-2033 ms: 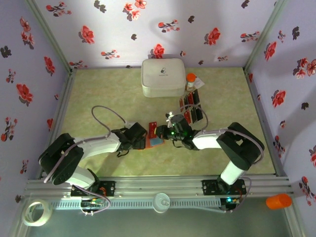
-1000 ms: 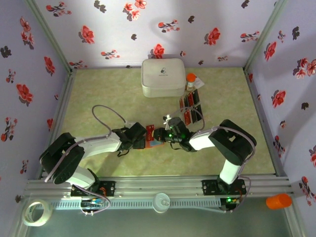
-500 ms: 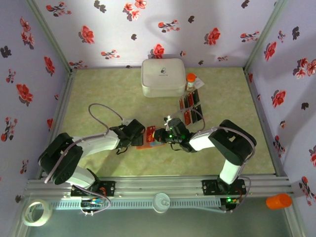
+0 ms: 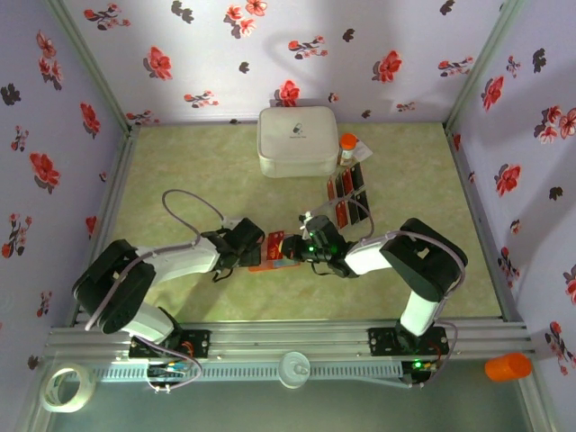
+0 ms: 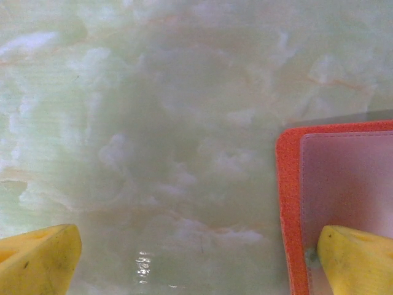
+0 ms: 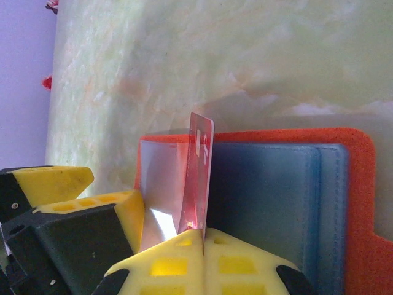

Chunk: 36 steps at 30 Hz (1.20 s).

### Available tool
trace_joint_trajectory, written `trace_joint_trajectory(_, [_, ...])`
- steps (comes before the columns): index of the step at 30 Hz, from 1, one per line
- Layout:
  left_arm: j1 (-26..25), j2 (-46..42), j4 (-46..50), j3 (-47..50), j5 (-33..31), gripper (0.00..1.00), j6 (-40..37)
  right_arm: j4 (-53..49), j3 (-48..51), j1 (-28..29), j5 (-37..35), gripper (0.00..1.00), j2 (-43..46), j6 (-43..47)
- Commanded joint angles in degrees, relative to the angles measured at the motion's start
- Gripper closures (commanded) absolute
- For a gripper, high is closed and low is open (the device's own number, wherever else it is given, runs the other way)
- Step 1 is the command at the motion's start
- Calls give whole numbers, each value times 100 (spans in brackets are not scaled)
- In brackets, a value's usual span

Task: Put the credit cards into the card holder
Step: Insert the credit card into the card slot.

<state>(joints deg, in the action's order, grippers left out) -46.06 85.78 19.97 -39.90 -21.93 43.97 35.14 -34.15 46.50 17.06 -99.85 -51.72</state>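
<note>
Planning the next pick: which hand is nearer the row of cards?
Right: the right hand sits near-left of the row of cards; the left hand is farther left, at the wallet.

The left arm (image 4: 171,263) and the right arm (image 4: 371,256) are both built of smooth white links joined by bulky, rounded black joints. A thin grey cable (image 4: 184,209) loops along the left arm, and a similar one runs beside the right. Each arm has a black base (image 4: 166,346) with small circuit parts and coloured wires. A green light glows at the right base (image 4: 409,343). The left pincer (image 5: 196,261) ends in blunt, scuffed yellow fingertips (image 5: 38,261). The right pincer (image 6: 202,238) has yellow fingers (image 6: 233,264) moulded with square recesses.
</note>
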Motion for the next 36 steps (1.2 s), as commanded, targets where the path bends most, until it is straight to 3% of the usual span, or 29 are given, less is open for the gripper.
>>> trace_joint_trajectory(1, [52, 133, 40, 126, -130, 0, -68, -616, -31, 65, 94, 100, 26, -72])
trace_joint_trajectory(22, [49, -638, 210, 236, 57, 0, 15, -933, -300, 79, 69, 100, 154, 58])
trace_joint_trajectory(36, [54, -503, -66, 562, 229, 0, 114, -977, -244, 82, 118, 100, 81, 30])
